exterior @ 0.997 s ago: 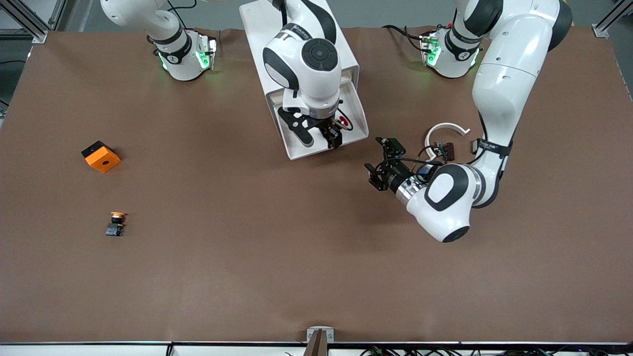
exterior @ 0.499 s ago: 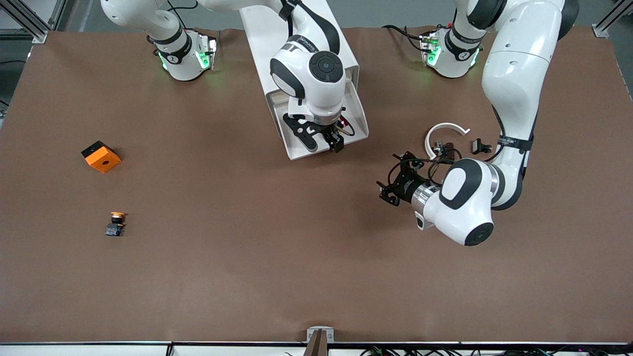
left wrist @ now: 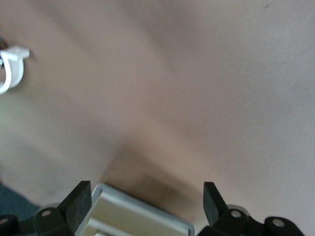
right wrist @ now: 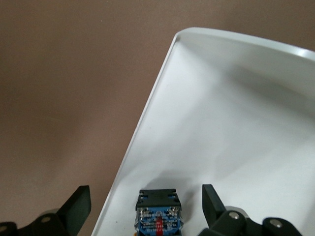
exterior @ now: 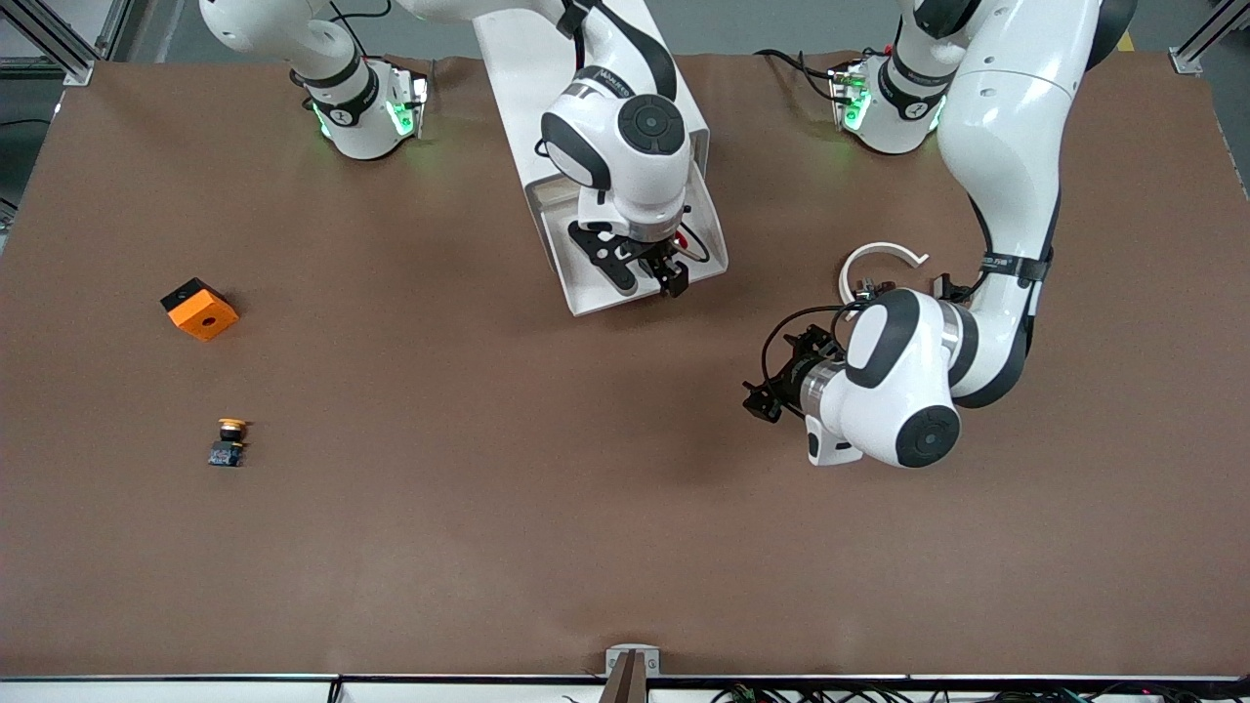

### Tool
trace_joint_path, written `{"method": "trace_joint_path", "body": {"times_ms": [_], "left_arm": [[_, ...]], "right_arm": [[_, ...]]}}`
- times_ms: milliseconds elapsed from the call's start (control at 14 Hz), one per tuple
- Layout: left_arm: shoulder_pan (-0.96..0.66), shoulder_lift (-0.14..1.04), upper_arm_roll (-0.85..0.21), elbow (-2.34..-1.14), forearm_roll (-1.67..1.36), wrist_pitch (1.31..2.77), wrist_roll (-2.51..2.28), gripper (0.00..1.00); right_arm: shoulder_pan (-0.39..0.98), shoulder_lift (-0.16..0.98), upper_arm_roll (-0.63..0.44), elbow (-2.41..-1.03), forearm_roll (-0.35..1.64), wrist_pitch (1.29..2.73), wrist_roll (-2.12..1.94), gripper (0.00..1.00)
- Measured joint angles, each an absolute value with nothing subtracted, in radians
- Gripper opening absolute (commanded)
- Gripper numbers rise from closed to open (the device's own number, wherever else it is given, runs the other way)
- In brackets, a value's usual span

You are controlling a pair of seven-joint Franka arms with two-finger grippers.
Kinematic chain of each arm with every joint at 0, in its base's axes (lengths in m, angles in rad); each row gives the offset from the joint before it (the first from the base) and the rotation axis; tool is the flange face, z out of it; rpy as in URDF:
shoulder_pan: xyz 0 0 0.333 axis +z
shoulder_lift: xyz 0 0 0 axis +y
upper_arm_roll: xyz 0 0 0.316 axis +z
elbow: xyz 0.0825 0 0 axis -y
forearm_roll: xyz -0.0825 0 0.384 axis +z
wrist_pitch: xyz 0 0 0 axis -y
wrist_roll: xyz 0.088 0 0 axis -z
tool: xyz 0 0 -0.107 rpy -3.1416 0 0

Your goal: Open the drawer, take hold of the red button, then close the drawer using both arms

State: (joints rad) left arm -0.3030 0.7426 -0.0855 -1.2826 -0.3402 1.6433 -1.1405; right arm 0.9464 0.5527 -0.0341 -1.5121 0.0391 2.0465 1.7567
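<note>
The drawer (exterior: 588, 293) stands pulled out of the white cabinet (exterior: 518, 68), toward the front camera. Inside it lies the button (exterior: 685, 238), only a bit of its red cap showing under the right arm. My right gripper (exterior: 666, 272) hangs low over the drawer. In the right wrist view the drawer floor (right wrist: 236, 113) is white and the button's black-and-blue body (right wrist: 158, 212) lies between the open fingers of my right gripper (right wrist: 144, 206), untouched. My left gripper (exterior: 769, 394) hovers over bare table beside the drawer, toward the left arm's end. My left gripper (left wrist: 145, 202) is open and holds nothing.
An orange cube (exterior: 200, 310) and a button with a yellow-orange cap (exterior: 228, 441) lie toward the right arm's end. A white curved ring (exterior: 882, 255) and small dark parts (exterior: 943, 285) sit by the left arm's elbow. The ring (left wrist: 11, 69) also shows in the left wrist view.
The left arm has swung and turned, carrying its open gripper away from the drawer's corner, toward the front camera. The right gripper has edged a little along the drawer toward the button.
</note>
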Motion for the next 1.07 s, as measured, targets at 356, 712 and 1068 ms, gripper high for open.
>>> {"method": "trace_joint_path", "body": {"times_ms": [356, 712, 1068], "left_arm": [[-0.313, 0.741, -0.082, -1.283, -0.246, 1.812, -1.124, 1.00], [-0.350, 0.722, -0.082, -1.282, -0.169, 1.852, -1.121, 1.00], [-0.364, 0.706, -0.082, -1.282, -0.152, 1.895, -1.121, 1.00]], "right_arm": [[0.951, 0.555, -0.033, -1.511, 0.041, 2.061, 1.757, 0.74], [0.952, 0.555, -0.032, -1.510, 0.055, 2.063, 1.757, 0.58], [0.976, 0.562, -0.031, -1.510, 0.056, 2.063, 1.756, 0.24]]}}
